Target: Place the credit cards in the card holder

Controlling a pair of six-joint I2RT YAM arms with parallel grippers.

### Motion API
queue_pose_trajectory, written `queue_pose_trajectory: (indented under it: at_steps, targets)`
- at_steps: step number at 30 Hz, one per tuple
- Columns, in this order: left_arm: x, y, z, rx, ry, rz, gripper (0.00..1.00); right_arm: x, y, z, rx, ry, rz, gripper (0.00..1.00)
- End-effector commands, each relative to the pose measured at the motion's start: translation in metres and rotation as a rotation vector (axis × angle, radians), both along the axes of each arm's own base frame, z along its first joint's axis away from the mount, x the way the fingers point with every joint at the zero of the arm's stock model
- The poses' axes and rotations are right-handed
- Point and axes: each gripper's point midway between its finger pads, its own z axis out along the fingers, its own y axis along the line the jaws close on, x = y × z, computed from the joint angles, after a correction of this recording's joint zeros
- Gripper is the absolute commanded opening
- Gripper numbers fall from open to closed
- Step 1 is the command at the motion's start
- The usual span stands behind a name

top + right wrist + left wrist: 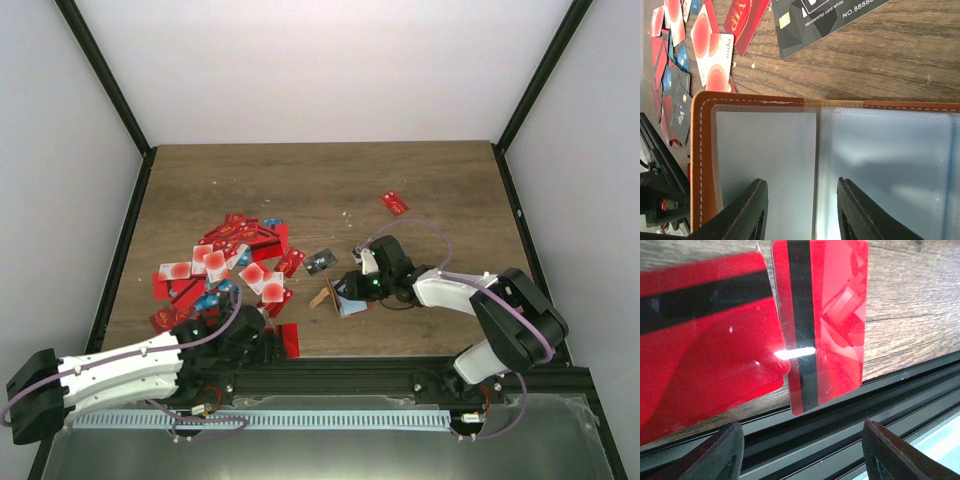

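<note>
Red credit cards [215,260] are crowding the near-left worktop [430,190] beneath spread left fingers [722,452]; right fingers' [747,215] hold on card holder [765,145] unclear.

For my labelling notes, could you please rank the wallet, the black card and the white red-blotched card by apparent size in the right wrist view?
1. wallet, fills most of the frame.
2. black card, partly cropped.
3. white card.
The wallet sits nearest the camera, so real sizes are unsure.
</note>
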Motion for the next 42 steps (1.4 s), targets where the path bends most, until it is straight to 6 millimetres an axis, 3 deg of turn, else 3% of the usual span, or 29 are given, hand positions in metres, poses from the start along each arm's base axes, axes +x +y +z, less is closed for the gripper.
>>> queue_pose_trajectory:
  at_steps: [1,7,18,33,42]
  targets:
    - [-0.006,-0.005,-0.005,-0.016,0.039,-0.002,0.67,0.003,0.002,0.0,0.023,-0.001,-0.004,0.4]
    - [-0.006,-0.004,-0.013,-0.027,0.056,0.043,0.64,0.001,0.003,-0.005,0.029,0.013,-0.003,0.4]
    - [0.011,-0.009,-0.019,-0.105,0.026,0.193,0.6,0.0,0.004,-0.006,0.04,0.013,-0.001,0.39]
    - [0.035,-0.01,-0.016,-0.122,-0.061,0.306,0.34,-0.001,0.003,-0.003,0.041,0.007,0.003,0.39]
    - [0.042,0.0,-0.029,-0.085,-0.101,0.336,0.2,-0.002,0.002,-0.003,0.041,0.007,0.002,0.39]
